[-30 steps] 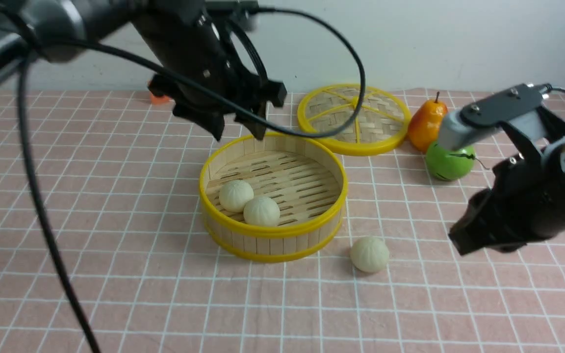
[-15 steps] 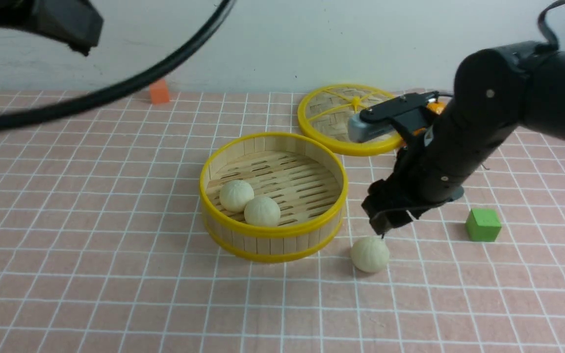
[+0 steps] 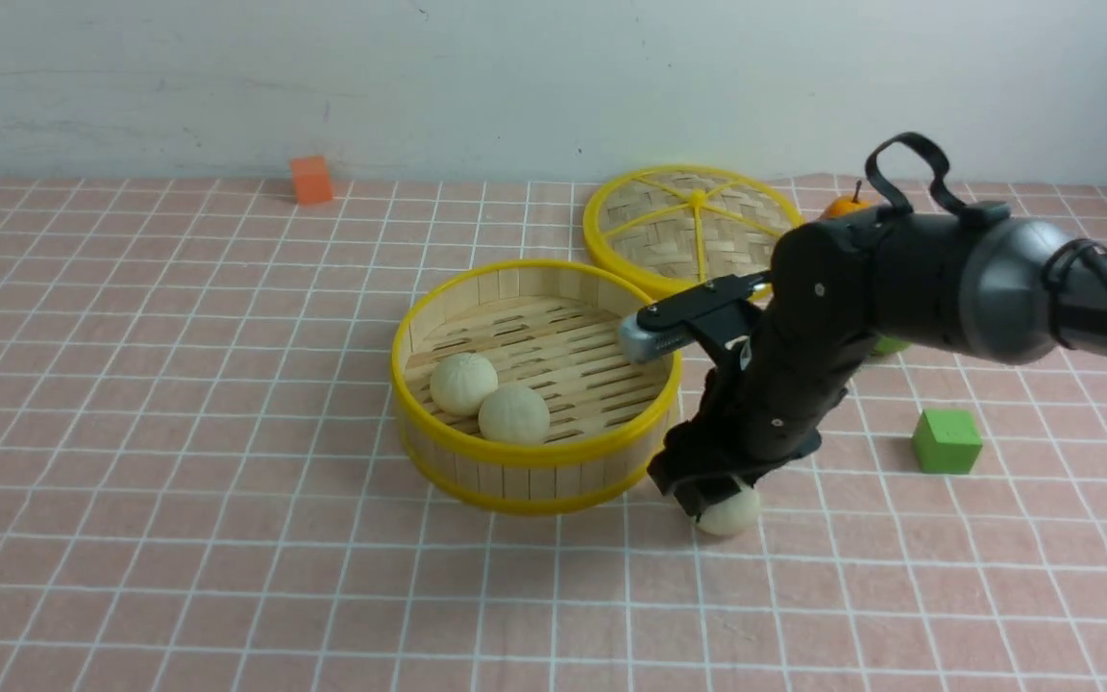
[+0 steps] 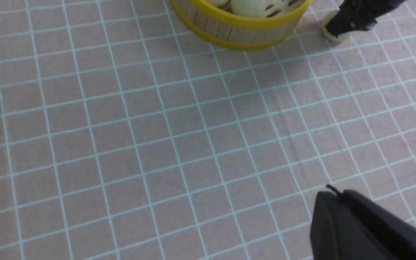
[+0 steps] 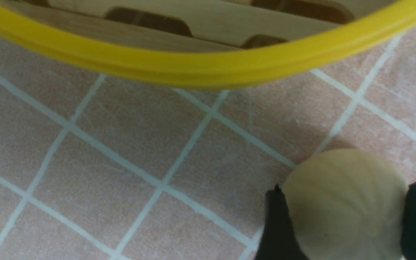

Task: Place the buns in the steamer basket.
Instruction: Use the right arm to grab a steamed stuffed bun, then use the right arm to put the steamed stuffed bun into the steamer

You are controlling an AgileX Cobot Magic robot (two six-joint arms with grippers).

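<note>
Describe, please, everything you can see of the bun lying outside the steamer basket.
The bun is a small cream-white ball with fine pleated ridges, matte and dough-like. It sits on the pink checked cloth, just off the steamer basket on the robot's right, apart from it. The right gripper straddles it, fingers close against both sides; a firm grip cannot be confirmed.

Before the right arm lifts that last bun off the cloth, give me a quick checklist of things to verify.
1. Right gripper jaws straddle the loose bun: ok.
2. Jaws closed firmly on it: cannot tell.
3. Free floor in the steamer basket beside its two buns: ok.
4. Left gripper shut and away from the basket: ok.
5. Bun raised above the rim: not ok, it rests on the cloth.
</note>
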